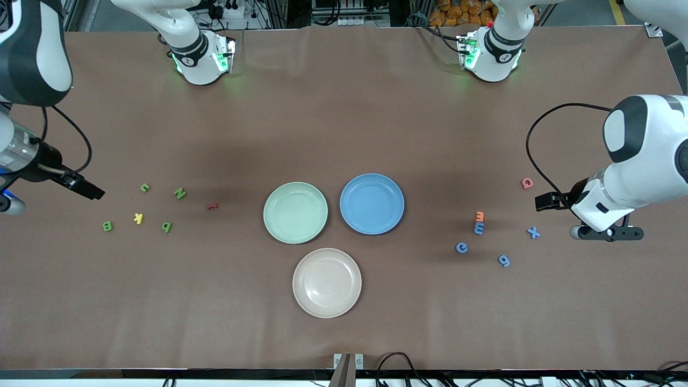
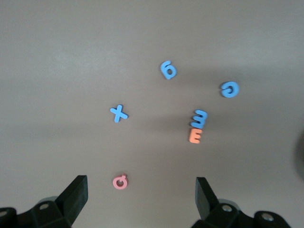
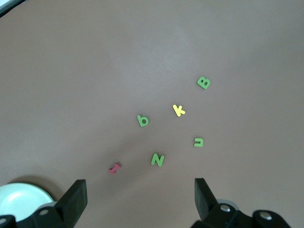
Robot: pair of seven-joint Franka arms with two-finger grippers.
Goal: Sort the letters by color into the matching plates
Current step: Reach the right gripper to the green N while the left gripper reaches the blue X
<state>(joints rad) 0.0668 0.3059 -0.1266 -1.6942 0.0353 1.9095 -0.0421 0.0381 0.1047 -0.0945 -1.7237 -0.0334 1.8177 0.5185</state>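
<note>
Green plate sits beside blue plate mid-table. Four green letters lie flat, scattered toward the right arm's end; four blue letters toward the left arm's. Left gripper and right gripper hover, fingers apart, empty.

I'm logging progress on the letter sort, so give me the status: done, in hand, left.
Done: nothing; the green plate and blue plate hold no letters. In hand: nothing; the left gripper is open over the blue letters, and the right gripper is open near the green letters. Left: all four green and all four blue letters lie on the table, none sorted yet.
</note>
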